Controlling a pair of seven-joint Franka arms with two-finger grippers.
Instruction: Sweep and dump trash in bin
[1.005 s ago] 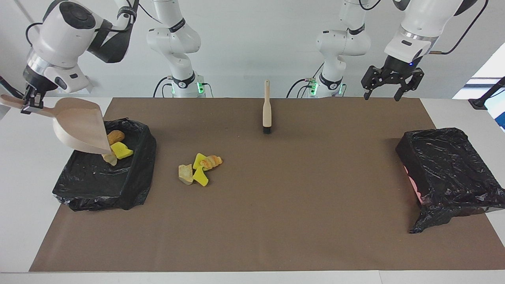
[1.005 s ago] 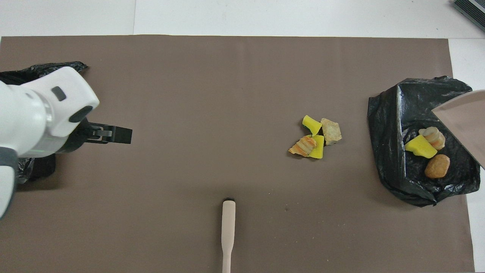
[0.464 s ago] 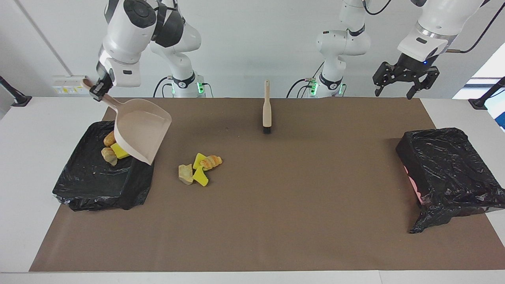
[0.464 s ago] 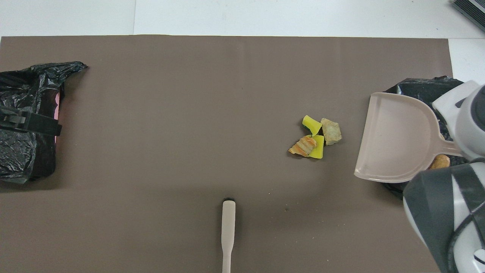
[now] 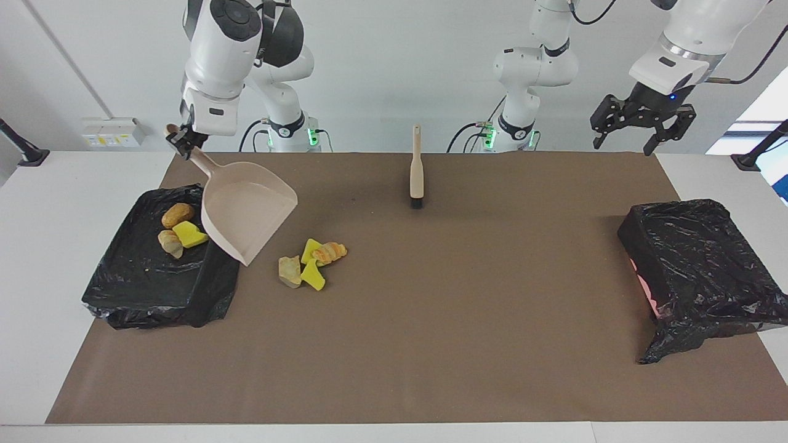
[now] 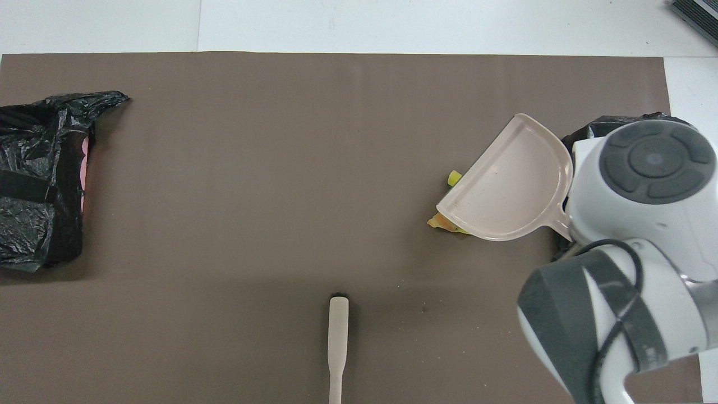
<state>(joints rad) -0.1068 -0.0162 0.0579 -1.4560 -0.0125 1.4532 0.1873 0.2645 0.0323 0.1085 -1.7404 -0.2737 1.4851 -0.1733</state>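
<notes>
Facing view first, and we see the right arm bent over from its base, wrist angled down, the right gripper [image 5: 178, 139] clamped tight on the dustpan [image 5: 246, 212] handle. We note the pan hangs tilted, mouth down, over the gap between the bin [image 5: 157, 295] at the right arm's end and the loose trash [image 5: 311, 263] on the brown mat [image 5: 431, 344]. Three more scraps [image 5: 177, 229] lie inside that bin. From overhead we find the pan [image 6: 507, 182] covering most of the loose pile. We spot the left arm waiting raised, its left gripper [image 5: 643, 123] spread wide and holding nothing, over the bin at its own end. The brush [image 5: 417, 169] lies mid-table, near the robots.
</notes>
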